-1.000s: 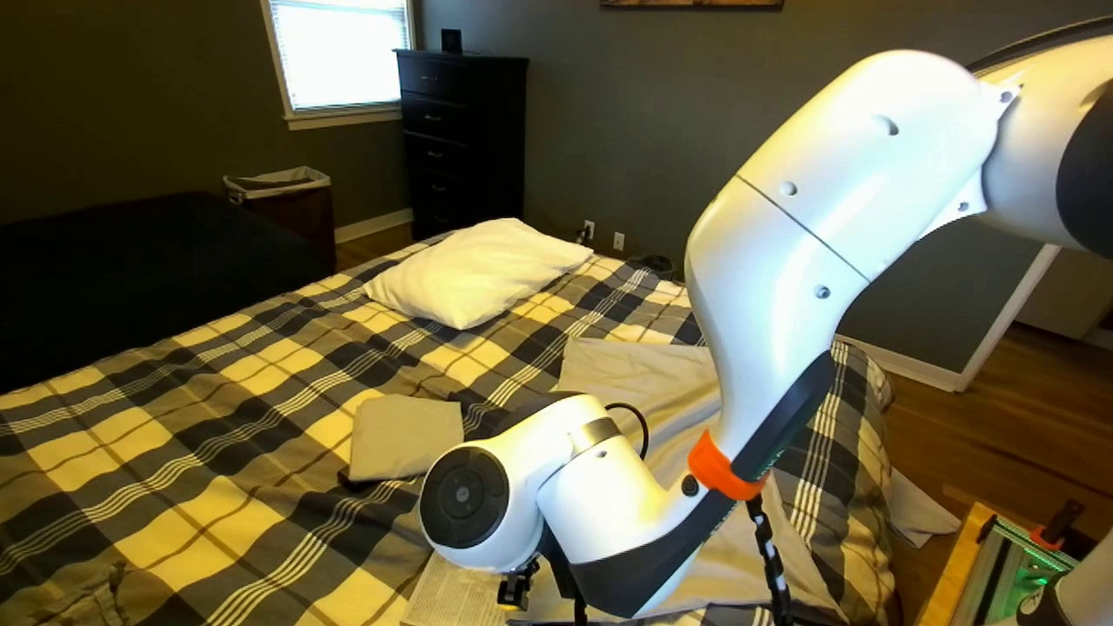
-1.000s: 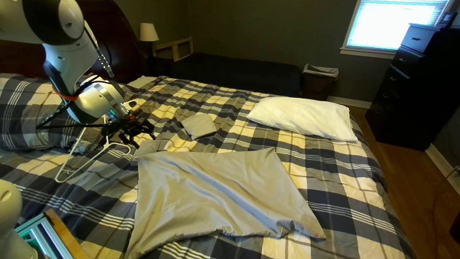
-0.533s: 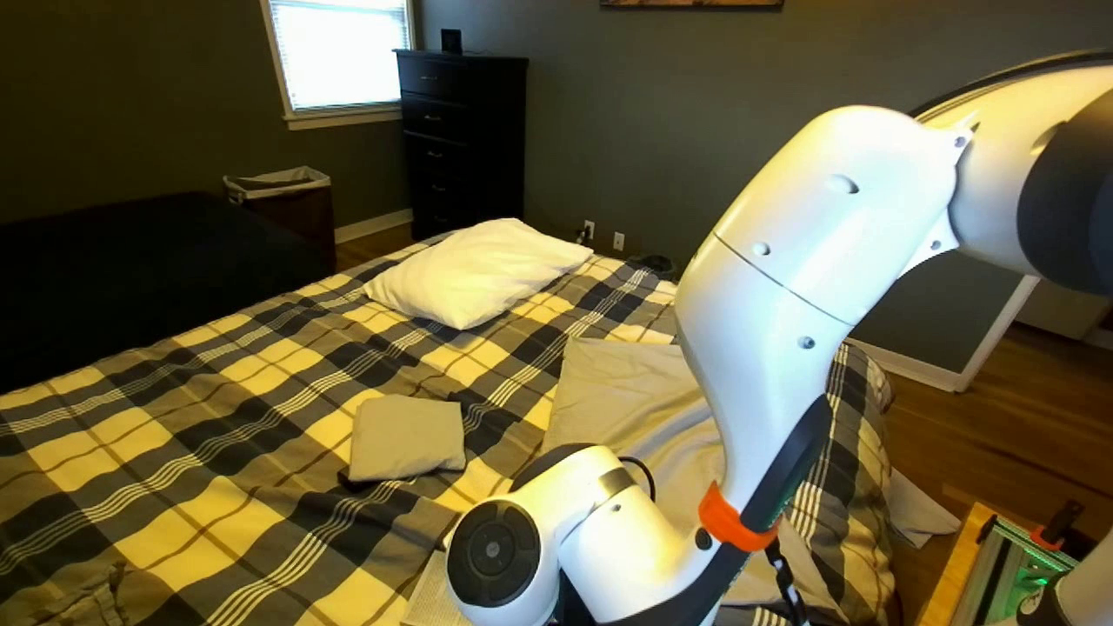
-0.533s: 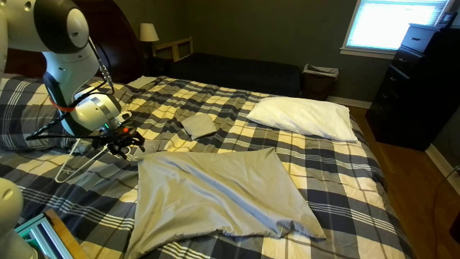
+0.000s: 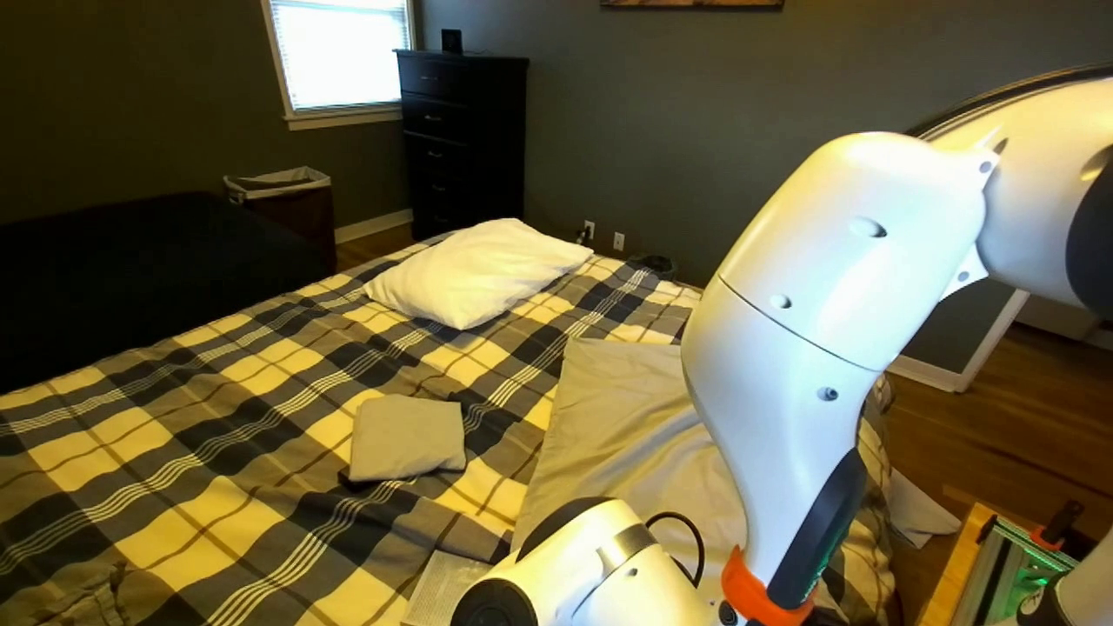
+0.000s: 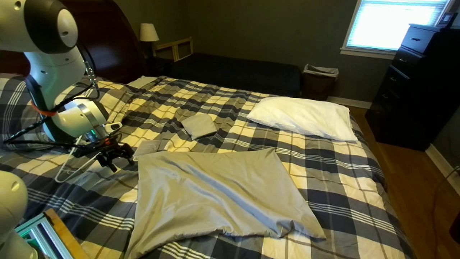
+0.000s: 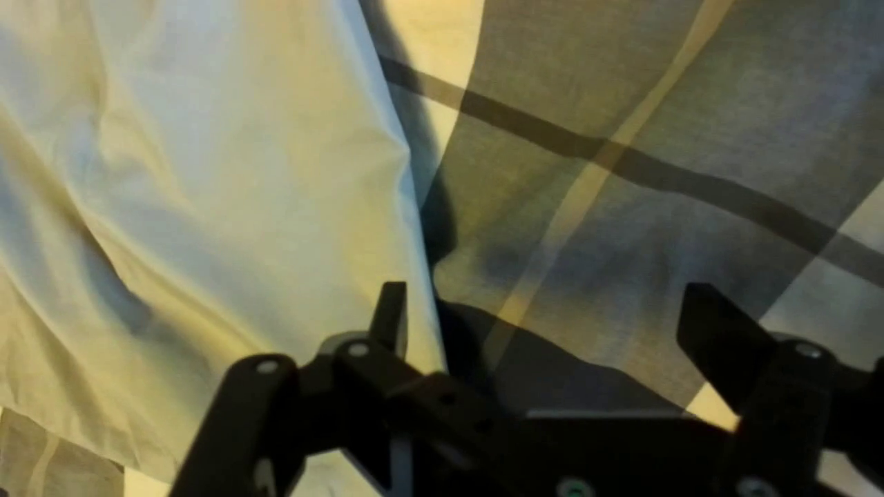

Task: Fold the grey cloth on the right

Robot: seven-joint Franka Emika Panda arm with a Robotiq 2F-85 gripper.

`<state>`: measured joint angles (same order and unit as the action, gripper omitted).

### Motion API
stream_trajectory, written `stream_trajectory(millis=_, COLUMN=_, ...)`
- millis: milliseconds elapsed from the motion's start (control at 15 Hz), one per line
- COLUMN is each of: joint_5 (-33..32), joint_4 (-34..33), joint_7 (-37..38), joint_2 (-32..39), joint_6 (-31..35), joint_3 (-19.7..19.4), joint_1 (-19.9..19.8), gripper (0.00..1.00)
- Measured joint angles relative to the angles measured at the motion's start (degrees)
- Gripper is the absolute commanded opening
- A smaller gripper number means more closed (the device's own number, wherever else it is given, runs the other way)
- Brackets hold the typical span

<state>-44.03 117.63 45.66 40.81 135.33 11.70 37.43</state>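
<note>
A large grey cloth lies spread and wrinkled on the plaid bed, and it also shows in an exterior view partly hidden by the arm. My gripper is open and empty beside the cloth's edge nearest the headboard. In the wrist view, the cloth fills the left side. The open gripper has its left finger in front of the cloth's edge and its right finger over the plaid bedding. I cannot tell whether a finger touches the cloth. The gripper is out of sight in an exterior view, below the frame.
A small folded grey cloth and a flat grey piece lie behind the large cloth. A white hanger lies near the gripper. A white pillow lies farther along the bed. The robot's base frame stands in front.
My gripper has moved down and toward the headboard side, away from the folded cloth, and now sits beside the large cloth's edge. The cloths have not moved.
</note>
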Motion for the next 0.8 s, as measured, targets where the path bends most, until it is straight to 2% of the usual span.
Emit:
stream_trajectory(millis=467, joint_5=0.00, joint_4=-0.34, joint_7=-0.17, joint_2=-0.02, joint_6=0.00, joint_3=-0.21, joint_1=0.02, gripper=1.00)
stream_trajectory(millis=800, joint_5=-0.02, joint_4=-1.09, joint_7=-1.09, joint_2=0.72, joint_6=0.07, joint_3=-2.53, joint_1=0.32, gripper=1.00)
